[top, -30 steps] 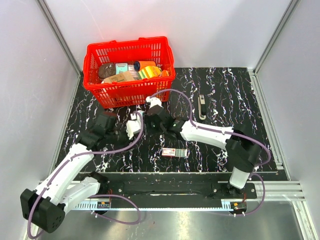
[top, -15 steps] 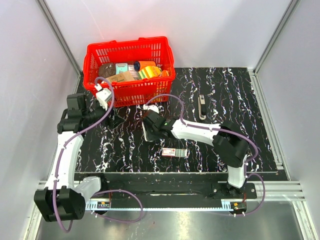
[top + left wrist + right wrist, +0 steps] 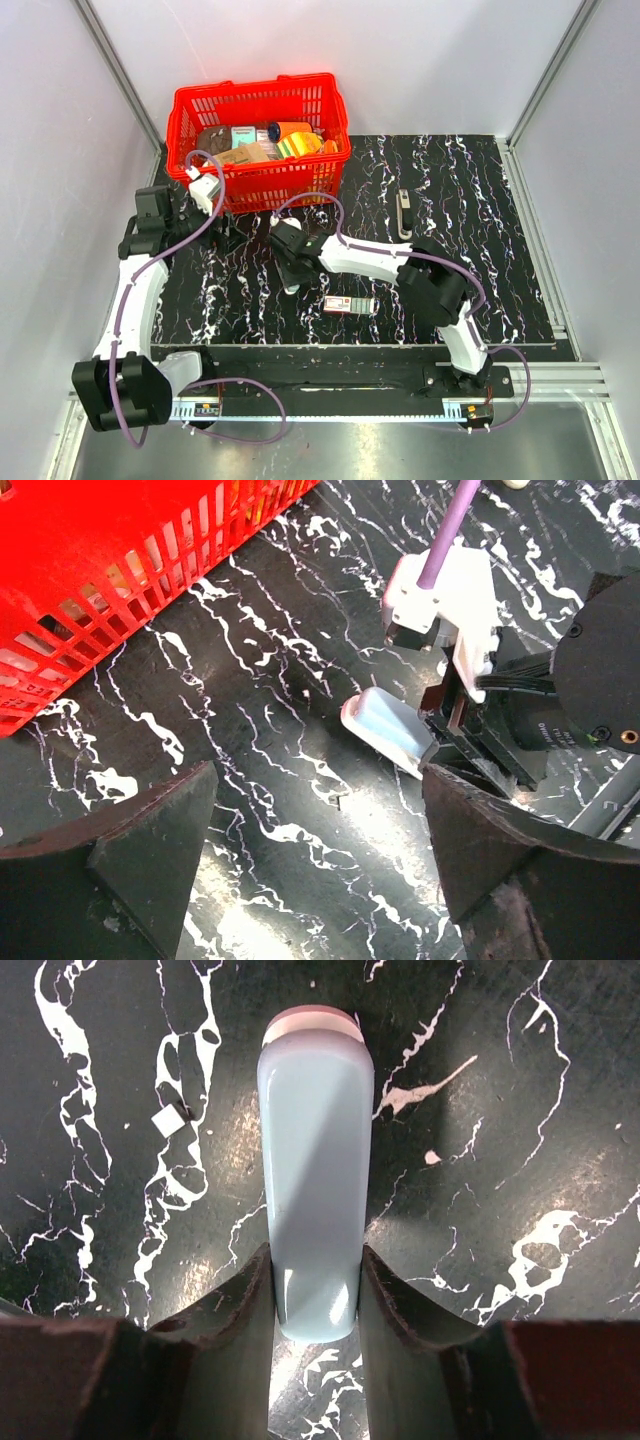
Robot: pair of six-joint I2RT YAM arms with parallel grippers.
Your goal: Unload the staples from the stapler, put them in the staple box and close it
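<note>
A slim black bar with a grey metal channel lies on the dark marbled table at the back right, away from both grippers. My right gripper (image 3: pixel 290 272) (image 3: pixel 315 1300) is shut on one end of the stapler, a rounded pale blue-and-white oblong (image 3: pixel 315 1180) (image 3: pixel 390 730), low over the table near the middle. My left gripper (image 3: pixel 226 238) (image 3: pixel 320 880) stands open to the left of it, with only bare table between its fingers (image 3: pixel 150 850). The oblong's free end points toward it.
A red basket (image 3: pixel 255 92) (image 3: pixel 100 580) with several packets stands at the back left, close to the left arm. A small red-green-white box (image 3: pixel 349 305) lies in front of the right arm. Grey walls close in the left, right and back.
The left arm has drawn back to the left and its jaws have opened. The right gripper has carried the pale blue oblong leftward.
</note>
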